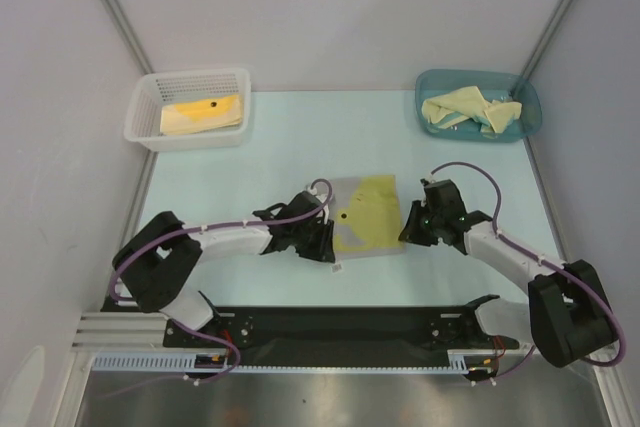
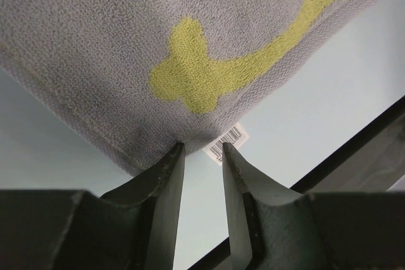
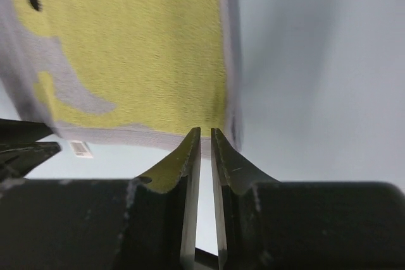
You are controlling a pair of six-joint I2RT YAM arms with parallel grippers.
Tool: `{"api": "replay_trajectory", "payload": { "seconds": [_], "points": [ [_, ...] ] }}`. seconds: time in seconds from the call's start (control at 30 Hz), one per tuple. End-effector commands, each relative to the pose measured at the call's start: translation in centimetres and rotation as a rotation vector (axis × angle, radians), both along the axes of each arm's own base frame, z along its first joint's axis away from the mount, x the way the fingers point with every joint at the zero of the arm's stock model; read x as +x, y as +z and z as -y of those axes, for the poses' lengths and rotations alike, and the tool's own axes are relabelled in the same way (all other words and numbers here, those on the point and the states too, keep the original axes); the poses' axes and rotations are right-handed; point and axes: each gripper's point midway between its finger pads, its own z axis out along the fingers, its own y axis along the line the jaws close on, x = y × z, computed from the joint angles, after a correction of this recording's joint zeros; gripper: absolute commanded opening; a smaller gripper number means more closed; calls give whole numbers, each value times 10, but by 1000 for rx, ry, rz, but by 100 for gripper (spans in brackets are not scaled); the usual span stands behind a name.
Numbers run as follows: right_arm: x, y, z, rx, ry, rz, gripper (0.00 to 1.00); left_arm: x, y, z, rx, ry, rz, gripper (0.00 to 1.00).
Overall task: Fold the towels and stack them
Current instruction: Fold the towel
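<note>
Grey terry with yellow-green patches makes up the one towel [image 1: 365, 215] lying flat on the pale surface [image 1: 280, 137], between the two arms. A small barcode tag [image 2: 226, 141] sticks out from under its near-left corner.

Two hands flank it. The left hand [image 2: 201, 150] sits at that near-left corner with its fingers a narrow gap apart. The cloth's edge lies just at the fingertips [image 2: 174, 156], and only the surface and the tag show between them, so it holds nothing. The right hand [image 3: 204, 132] sits at the towel's near-right corner, its fingers parted by a thin slit. Their tips meet the cloth's edge, and I cannot tell whether any cloth is caught there.

Two containers stand beyond the towel, well apart from it. One white mesh basket [image 1: 150, 139], beyond and to the left, holds folded yellow cloth [image 1: 200, 115] lying flat; how many layers there are cannot be made out. One teal bin [image 1: 430, 82], beyond and to the right, holds a crumpled heap of pale yellow cloths [image 1: 468, 109], too tangled to count.
</note>
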Motion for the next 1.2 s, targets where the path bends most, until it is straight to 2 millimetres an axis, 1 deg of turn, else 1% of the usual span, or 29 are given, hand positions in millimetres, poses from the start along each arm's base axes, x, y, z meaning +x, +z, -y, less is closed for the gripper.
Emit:
{"api": "replay_trajectory", "payload": {
  "seconds": [0.0,0.1,0.23,0.27,0.33,0.37,0.43,0.47,0.5,0.53,0.57,0.6,0.63,0.67,0.7,0.73,0.77,0.8,0.83,0.87,0.9,0.93,0.97,1.0,1.03,1.07,1.1,1.13,1.17],
  "points": [
    [-1,-13,1,14,5,-8,17,1,-9,-6,31,3,19,37],
    [-5,-20,7,-12,-15,-22,16,1,-17,-16,86,18,22,36],
    [-5,-15,8,-15,-18,-11,16,5,-18,-23,128,36,35,36],
    [-5,-12,8,-14,-17,-10,16,7,-13,-22,126,38,42,37],
    [-5,-6,6,-4,-11,-5,17,7,-3,-25,137,40,45,43],
    [-4,1,6,1,-11,3,18,17,12,-20,128,50,83,45],
    [11,21,6,14,-16,49,19,33,44,-16,115,62,151,50],
    [17,27,7,21,-19,61,19,40,54,-17,117,63,180,52],
    [30,41,5,34,-14,104,19,47,62,-15,109,67,195,53],
    [36,49,2,61,0,119,19,62,75,-13,90,89,220,53],
    [50,57,4,80,-7,158,19,70,78,-13,85,99,232,53],
    [58,57,1,88,8,160,17,79,82,-13,84,100,249,51],
    [72,73,-8,134,42,211,16,93,81,-14,89,121,253,51],
    [80,77,-10,151,58,230,16,102,82,-14,82,120,270,51],
    [87,73,-14,161,74,220,16,107,81,-11,70,111,262,50],
    [98,84,-22,192,121,261,16,120,80,-13,67,127,263,50],
    [104,86,-26,201,141,264,16,127,80,-12,62,121,271,49],
    [109,85,-28,207,153,261,15,135,82,-8,42,120,283,49],
    [114,75,-34,217,182,230,15,141,82,-8,36,122,285,48],
    [125,83,-38,232,199,257,15,154,78,-9,38,129,282,48],
    [131,81,-39,235,210,255,15,161,78,-9,34,133,285,47],
    [137,69,-40,236,210,228,15,173,81,-10,24,146,296,46],
    [148,69,-40,233,217,241,15,179,70,-11,37,144,282,46],
    [154,64,-38,233,212,231,15,184,65,-11,42,146,277,46],
    [160,60,-33,239,202,217,15,194,66,-15,49,163,278,46],
    [166,41,-30,235,196,178,15,198,61,-18,61,163,275,46],
    [175,40,-26,229,190,186,15,202,48,-21,84,164,256,45],
    [182,31,-20,210,176,176,15,206,44,-24,96,172,255,45],
    [187,16,-13,195,160,148,15,215,42,-30,110,184,264,45]
  ]
}}
